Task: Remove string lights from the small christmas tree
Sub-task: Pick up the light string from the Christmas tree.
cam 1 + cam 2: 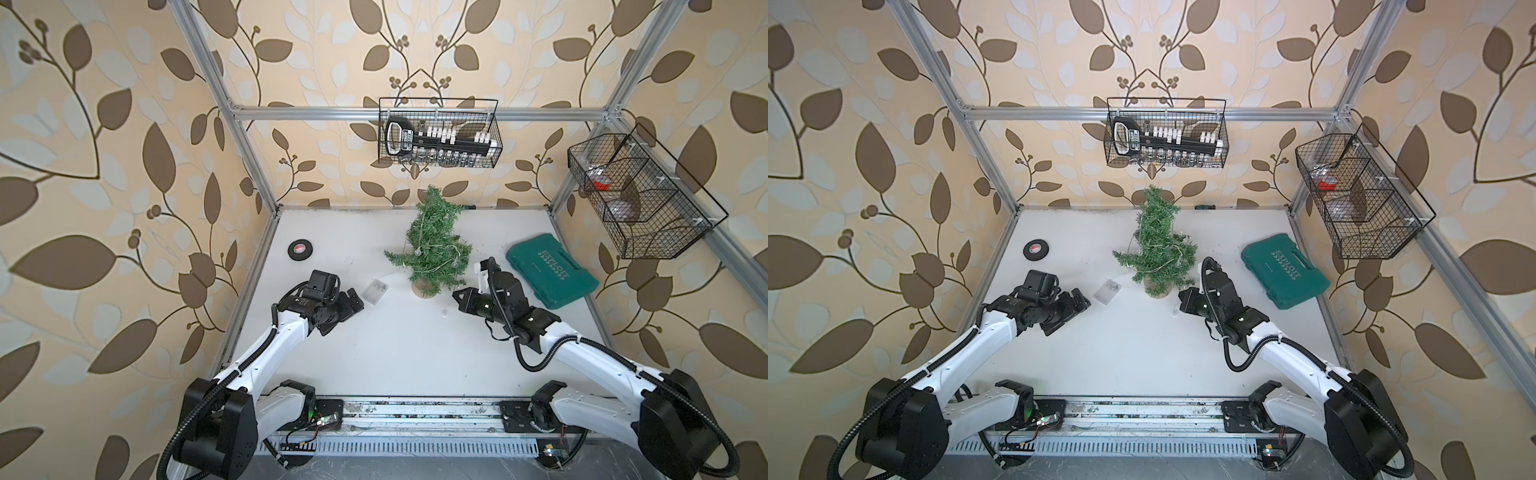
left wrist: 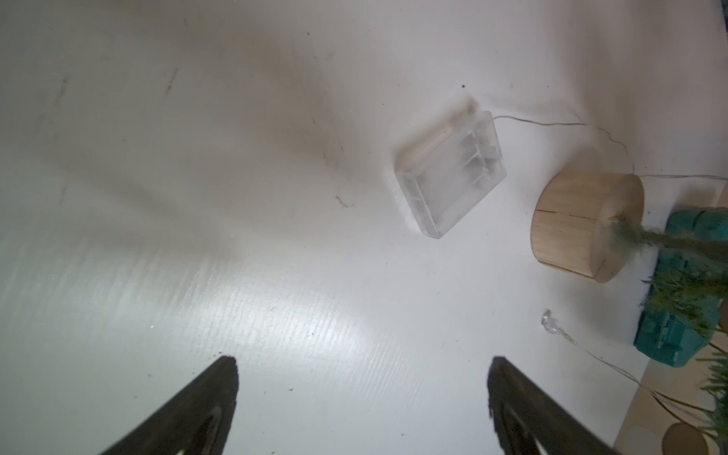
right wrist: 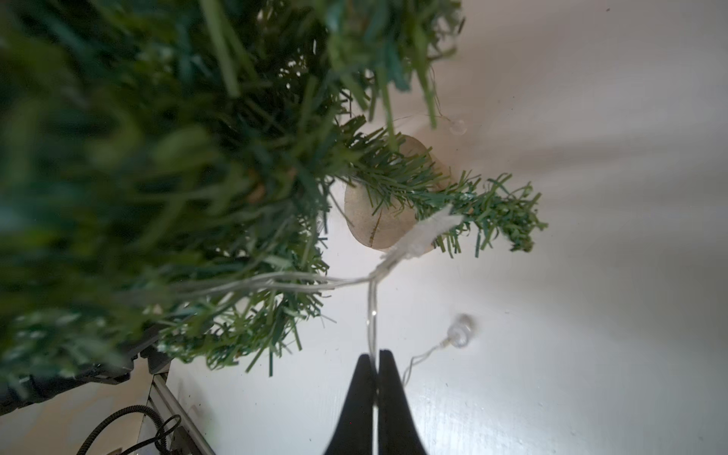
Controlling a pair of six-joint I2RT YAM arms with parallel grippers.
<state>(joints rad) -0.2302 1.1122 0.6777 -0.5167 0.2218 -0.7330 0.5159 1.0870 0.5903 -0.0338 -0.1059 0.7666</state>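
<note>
Jaws spread, the left gripper hovers short of the clear battery box beside the small christmas tree, whose branches carry the string lights, while the right gripper, pinched shut on that strand as only its wrist view shows, seems to be starting the unwinding and probably must next draw it gently outward.

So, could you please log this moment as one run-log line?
right gripper: shut on string lights | left gripper: open, empty | small christmas tree: standing, strand on it | battery box: on table

A black tape roll and green case lie on the white table.
</note>
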